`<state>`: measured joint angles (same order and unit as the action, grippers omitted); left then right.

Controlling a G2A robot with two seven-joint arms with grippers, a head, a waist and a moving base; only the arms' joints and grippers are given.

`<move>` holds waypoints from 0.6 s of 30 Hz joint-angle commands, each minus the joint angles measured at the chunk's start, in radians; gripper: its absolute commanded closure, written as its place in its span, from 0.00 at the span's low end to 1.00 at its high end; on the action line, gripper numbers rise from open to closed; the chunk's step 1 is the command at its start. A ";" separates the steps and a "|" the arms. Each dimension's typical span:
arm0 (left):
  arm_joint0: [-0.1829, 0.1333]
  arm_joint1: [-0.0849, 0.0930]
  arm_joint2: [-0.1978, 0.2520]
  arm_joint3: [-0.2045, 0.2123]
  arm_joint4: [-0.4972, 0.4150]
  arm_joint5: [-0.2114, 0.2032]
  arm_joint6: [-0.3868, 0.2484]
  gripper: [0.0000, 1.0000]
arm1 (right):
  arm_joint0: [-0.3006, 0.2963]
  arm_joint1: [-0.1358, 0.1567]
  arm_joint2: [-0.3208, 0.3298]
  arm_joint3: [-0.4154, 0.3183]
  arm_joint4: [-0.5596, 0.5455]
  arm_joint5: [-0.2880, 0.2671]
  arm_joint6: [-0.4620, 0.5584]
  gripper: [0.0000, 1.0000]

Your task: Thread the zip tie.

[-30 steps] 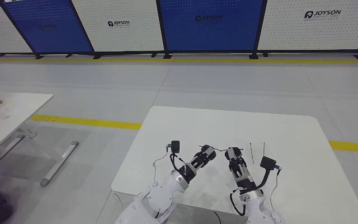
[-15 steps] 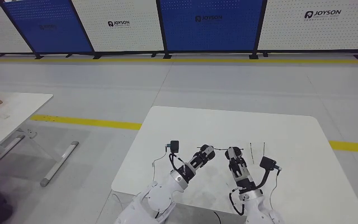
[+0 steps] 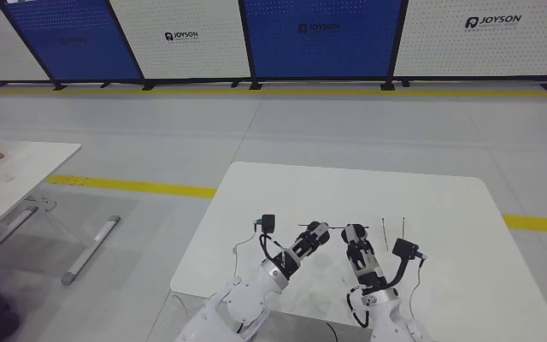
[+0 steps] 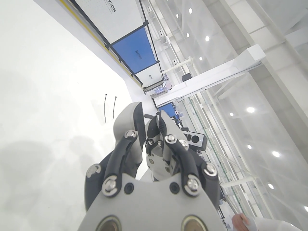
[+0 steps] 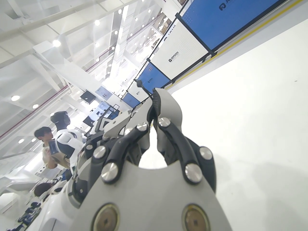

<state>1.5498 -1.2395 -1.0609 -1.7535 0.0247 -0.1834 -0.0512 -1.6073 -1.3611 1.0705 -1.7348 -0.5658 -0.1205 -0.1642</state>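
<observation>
black plastic, thin and straight: the zip tie (image 3: 332,227) is stretching between the two pincers at the near part of the white bench (image 3: 359,184). seen from above, its long axis is running side to side, roughly along the bench's near edge. one end is sitting in the right pincer (image 3: 351,231). the other end is pointing toward the robot's left and sticking out just past the left pincer (image 3: 319,228).

in the right wrist view the right pincer (image 5: 155,92) is pressing its fingers fully together on the tie. a short length of the tie with a small blocky tip is poking out beyond the fingertips, pointing away from the wrist.

in the left wrist view the left pincer (image 4: 149,108) is holding its fingers (image 4: 134,118) a little apart, with a narrow gap between the pads. whether those pads are touching the tie i cannot tell.

two spare ties (image 3: 385,229), also black, are lying flat on the bench just to the right of the right pincer. they are resting side by side, close but apart, with their long axes pointing away from the robot.

beyond the bench, blue panels (image 3: 323,38) and white perforated panels (image 3: 179,38) are standing in a row, each carrying a small printed logo. a yellow line (image 3: 128,185) is running across the grey floor.
</observation>
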 commanded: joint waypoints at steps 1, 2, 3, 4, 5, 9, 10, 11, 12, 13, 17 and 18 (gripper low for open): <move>-0.002 0.000 0.003 0.000 0.004 0.006 0.000 0.82 | -0.001 0.000 0.000 0.000 -0.002 -0.001 -0.001 1.00; -0.003 -0.001 0.004 0.000 0.006 0.010 0.000 0.82 | -0.001 -0.001 0.000 -0.001 -0.003 -0.002 -0.002 1.00; -0.005 -0.001 0.006 0.001 0.010 0.014 0.000 0.82 | -0.002 -0.001 0.000 -0.001 -0.004 -0.002 -0.002 1.00; -0.006 -0.001 0.008 0.001 0.013 0.017 0.000 0.81 | -0.002 -0.001 -0.001 -0.002 -0.005 -0.003 -0.002 1.00; -0.007 -0.002 0.010 0.002 0.014 0.019 0.000 0.81 | -0.003 -0.001 -0.001 -0.002 -0.006 -0.004 -0.002 1.00; -0.015 -0.004 0.018 0.003 0.018 0.028 0.004 0.84 | -0.003 -0.002 0.000 -0.004 -0.008 -0.006 0.004 1.00; -0.018 -0.004 0.020 0.004 0.018 0.031 0.005 0.85 | -0.003 -0.002 0.001 -0.004 -0.007 -0.007 0.006 1.00; -0.020 -0.005 0.021 0.005 0.017 0.033 0.006 0.88 | -0.003 -0.002 0.001 -0.005 -0.006 -0.008 0.007 1.00; -0.023 -0.005 0.022 0.006 0.016 0.035 0.008 0.95 | -0.003 -0.002 0.002 -0.005 -0.005 -0.008 0.008 1.00; -0.026 -0.006 0.023 0.008 0.013 0.037 0.011 1.00 | -0.003 -0.002 0.003 -0.005 -0.004 -0.009 0.010 1.00; -0.031 -0.008 0.026 0.011 0.007 0.037 0.013 1.00 | -0.004 -0.002 0.009 -0.006 0.000 -0.012 0.013 1.00; -0.031 -0.008 0.027 0.012 0.006 0.037 0.013 1.00 | -0.005 -0.002 0.011 -0.006 0.001 -0.013 0.013 1.00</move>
<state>1.5188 -1.2476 -1.0344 -1.7423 0.0312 -0.1460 -0.0376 -1.6112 -1.3630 1.0798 -1.7406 -0.5658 -0.1324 -0.1514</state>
